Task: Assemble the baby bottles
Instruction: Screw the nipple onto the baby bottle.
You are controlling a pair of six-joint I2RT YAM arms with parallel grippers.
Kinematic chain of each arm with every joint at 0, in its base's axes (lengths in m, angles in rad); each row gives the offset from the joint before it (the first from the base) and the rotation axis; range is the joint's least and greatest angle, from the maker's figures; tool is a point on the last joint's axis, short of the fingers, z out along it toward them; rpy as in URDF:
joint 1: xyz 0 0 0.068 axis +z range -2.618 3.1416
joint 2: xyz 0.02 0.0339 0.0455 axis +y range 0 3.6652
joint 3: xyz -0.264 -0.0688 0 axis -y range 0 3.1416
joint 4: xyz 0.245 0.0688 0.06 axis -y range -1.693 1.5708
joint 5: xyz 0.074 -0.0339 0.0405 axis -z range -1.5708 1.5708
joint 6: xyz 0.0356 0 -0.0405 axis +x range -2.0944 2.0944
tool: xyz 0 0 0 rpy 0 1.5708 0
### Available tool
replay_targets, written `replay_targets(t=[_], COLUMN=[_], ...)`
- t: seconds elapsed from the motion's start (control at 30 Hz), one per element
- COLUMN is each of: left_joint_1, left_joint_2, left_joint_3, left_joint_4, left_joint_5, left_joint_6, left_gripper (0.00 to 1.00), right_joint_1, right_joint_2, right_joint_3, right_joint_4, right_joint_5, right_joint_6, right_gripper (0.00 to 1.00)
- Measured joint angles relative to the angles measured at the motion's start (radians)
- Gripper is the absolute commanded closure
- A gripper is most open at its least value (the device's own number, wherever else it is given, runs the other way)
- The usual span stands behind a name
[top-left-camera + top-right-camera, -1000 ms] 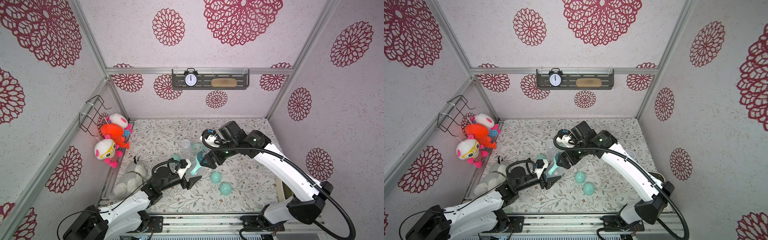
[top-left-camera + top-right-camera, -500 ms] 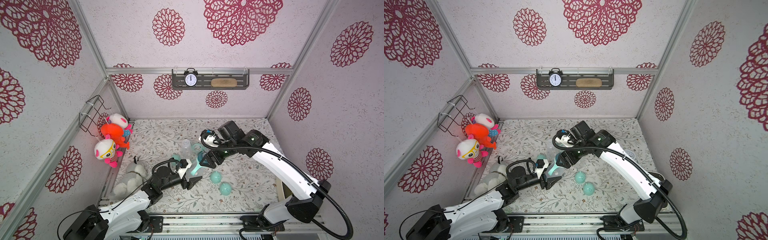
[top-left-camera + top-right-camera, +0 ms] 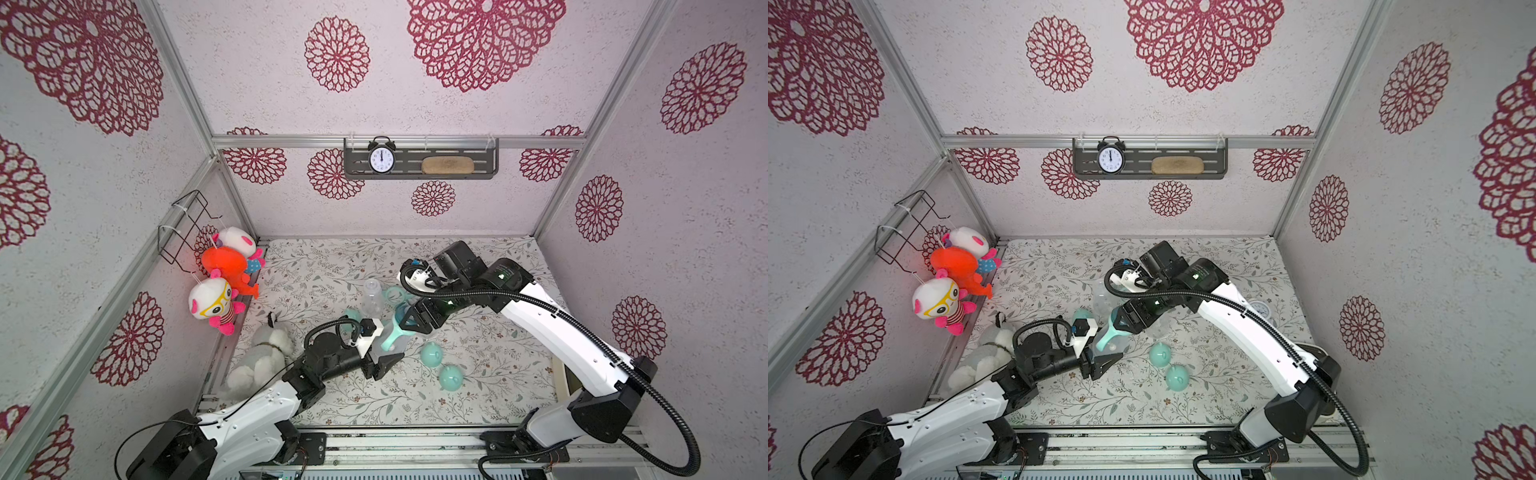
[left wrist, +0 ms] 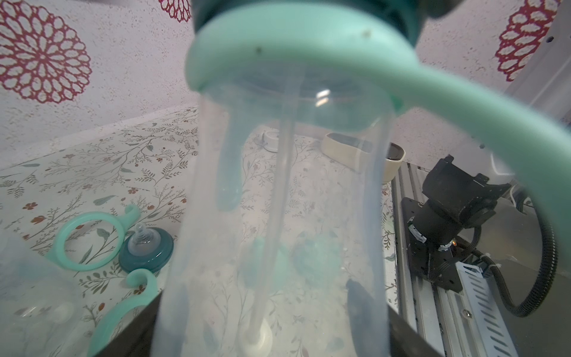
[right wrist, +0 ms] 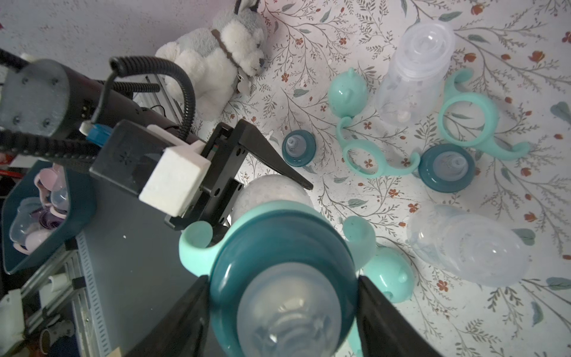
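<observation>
Now, held bottle (image 3: 390, 343): centre of both top views, tilted, held above the floral mat (image 3: 332, 266) between the two grippers.
mint handle ring (image 5: 197, 244): on the held bottle's neck, just under the collar.
dark teal nipple collar (image 5: 278, 244): on top of the held bottle, nipple in place.
left gripper (image 3: 384, 355): reaches in from the lower left and is clamped on the clear body.
right gripper (image 5: 284, 278): jaws flank the collar, right at its rim on both sides; whether they press it cannot be told.
loose bottles (image 5: 414, 61): one at upper right of the right wrist view, another bottle (image 5: 466, 247) at right; neither has a ring.
loose rings (image 5: 466, 120): two on the mat, the second ring (image 5: 367, 157) beside it.
loose collars (image 5: 298, 148): two, the second collar (image 5: 446, 168) touching both rings.
dome caps (image 3: 431, 355): two lower right of the held bottle, the farther cap (image 3: 451, 377) just beside the nearer.
plush dog (image 3: 266, 353): left edge of the mat.
</observation>
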Motion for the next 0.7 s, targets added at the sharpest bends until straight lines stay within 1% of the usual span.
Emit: replay_targets(t=[0.07,0.17,0.33,0.43,0.5,0.6,0.7], left_joint_1=[0.000,-0.005,-0.058,-0.098,-0.126,-0.173,-0.219], left_joint_2=[0.000,0.000,0.000,0.000,0.002,0.013,0.031], left_joint_3=[0.001,0.002,0.014,0.016,0.017,0.017,0.017], left_joint_4=[-0.004,-0.014,-0.052,-0.057,-0.068,-0.093,-0.107], left_joint_5=[-0.004,-0.027,-0.129,-0.214,-0.277,-0.367,-0.462], left_joint_6=[0.000,0.002,0.032,0.057,0.075,0.107,0.137], left_gripper=[1.00,1.00,1.00,1.00,1.00,1.00,1.00], right_joint_1=[-0.001,-0.001,-0.001,0.002,0.004,0.007,0.006], right_joint_2=[0.002,0.009,0.013,0.013,0.012,0.010,0.007], right_joint_3=[0.000,0.000,-0.004,-0.006,-0.019,-0.055,-0.094], right_joint_4=[0.002,0.005,-0.004,-0.016,-0.015,-0.008,0.006], right_joint_5=[0.001,0.002,0.021,0.044,0.055,0.066,0.072], right_joint_6=[0.008,0.016,0.070,0.140,0.196,0.301,0.419], right_gripper=[0.44,0.50,0.60,0.69,0.69,0.76,0.77])
